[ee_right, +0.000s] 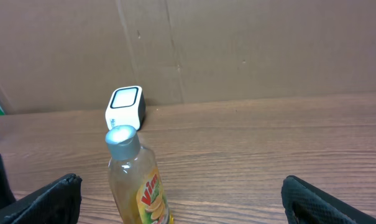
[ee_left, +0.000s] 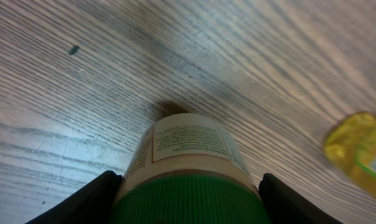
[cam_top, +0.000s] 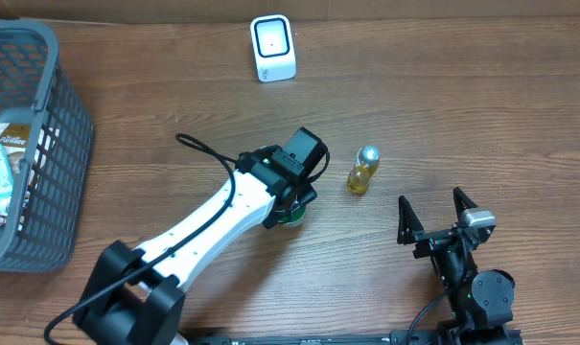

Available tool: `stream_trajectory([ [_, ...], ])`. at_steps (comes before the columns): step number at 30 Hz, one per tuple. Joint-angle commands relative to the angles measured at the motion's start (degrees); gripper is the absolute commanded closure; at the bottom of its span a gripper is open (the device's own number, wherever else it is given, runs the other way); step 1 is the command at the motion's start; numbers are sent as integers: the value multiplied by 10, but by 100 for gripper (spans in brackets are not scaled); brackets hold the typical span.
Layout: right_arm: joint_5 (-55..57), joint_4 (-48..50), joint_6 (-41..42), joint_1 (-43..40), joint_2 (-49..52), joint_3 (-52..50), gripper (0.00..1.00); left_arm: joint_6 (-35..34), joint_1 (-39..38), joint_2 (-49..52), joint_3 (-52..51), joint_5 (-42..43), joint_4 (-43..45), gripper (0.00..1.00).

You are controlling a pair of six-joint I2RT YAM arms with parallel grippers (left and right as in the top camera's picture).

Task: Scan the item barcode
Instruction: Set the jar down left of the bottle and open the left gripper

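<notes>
Although the jar (ee_left: 188,155) carries a white label with blocks of small print, none of it is sharp enough to read. The bottle (cam_top: 362,170) has a silver cap and a yellow label, and the red lettering on it seems to read "Vim". A packet in the basket (cam_top: 71,101) also bears writing, too small to make out.

The jar stands near the middle of the table (cam_top: 481,96), under the left gripper (ee_left: 188,190). Its far end seems to meet the wood where a dark shadow sits. The bottle is upright just to its right and a little farther off, apart from it. The scanner (cam_top: 273,48) sits at the far edge against a cardboard wall, with its window facing the near side. Bare wood runs between it and the jar, and the whole far right of the table is open too. The basket fills the left edge, well apart from the jar.

The left arm reaches from the near left corner diagonally towards the centre, its wrist bent down over the jar. Its fingers (ee_left: 94,199) press on either side of the green lid, holding the jar.

The right gripper (cam_top: 429,199) is held up at the near right, pointing at the far side, with its jaws spread wide and nothing between them. The bottle is in front of it.
</notes>
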Motion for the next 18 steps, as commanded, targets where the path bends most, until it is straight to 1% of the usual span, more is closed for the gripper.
stream_trajectory([
  [1, -3, 1, 0, 1, -6, -6, 0, -12, -9, 21, -2, -12, 2, 53],
  [3, -3, 1, 0, 1, -6, -6, 0, -12, -11, 31, -2, -12, 10, 51],
  [5, -3, 1, 0, 1, -6, -6, 0, -12, -11, 35, -2, -12, 19, 46],
  [6, -3, 1, 0, 1, -6, -6, 0, -8, -11, 35, -2, -12, 24, 37],
  [7, -3, 1, 0, 1, -6, -6, 0, -5, -11, 35, -2, -12, 29, 23],
  [8, -3, 1, 0, 1, -6, -6, 0, 1, -11, 35, -2, -12, 33, 14],
  [9, -3, 1, 0, 1, -6, -6, 0, 17, -11, 35, -2, -12, 40, 8],
  [11, -3, 1, 0, 1, -6, -6, 0, 50, -11, 35, -2, -12, 50, 0],
  [15, -3, 1, 0, 1, -6, -6, 0, 95, -9, 35, 7, -14, 56, 0],
  [18, -3, 1, 0, 1, -6, -6, 0, 184, 4, 29, 38, -14, 42, 0],
])
